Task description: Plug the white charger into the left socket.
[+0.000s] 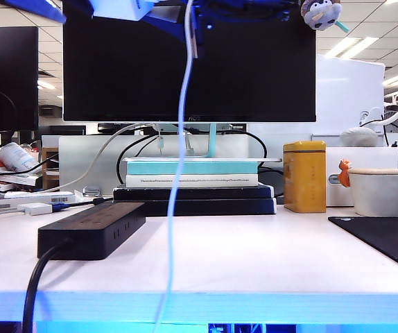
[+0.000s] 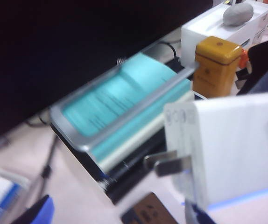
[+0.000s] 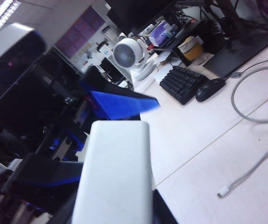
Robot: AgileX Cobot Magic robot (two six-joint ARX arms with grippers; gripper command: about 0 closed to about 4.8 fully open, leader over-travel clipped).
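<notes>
The white charger (image 1: 119,8) hangs high above the table at the top edge of the exterior view, and its thin white cable (image 1: 178,139) drops past the table's front. My right gripper (image 3: 115,203) is shut on the charger's body (image 3: 115,172). The left wrist view shows the charger (image 2: 232,149) with its two metal prongs (image 2: 166,163) bare. My left gripper (image 2: 117,215) stands open beside it, its blue fingers (image 2: 38,212) spread wide and holding nothing. The black power strip (image 1: 91,229) lies at the table's left. From this low angle its top face is too flat to show the left socket.
A black monitor (image 1: 188,62) stands behind a stack of books (image 1: 192,182). A yellow tin (image 1: 304,175), a white mug (image 1: 383,191) and a black mat (image 1: 386,239) are on the right. A small white piece with a blue plug (image 1: 43,207) lies behind the strip.
</notes>
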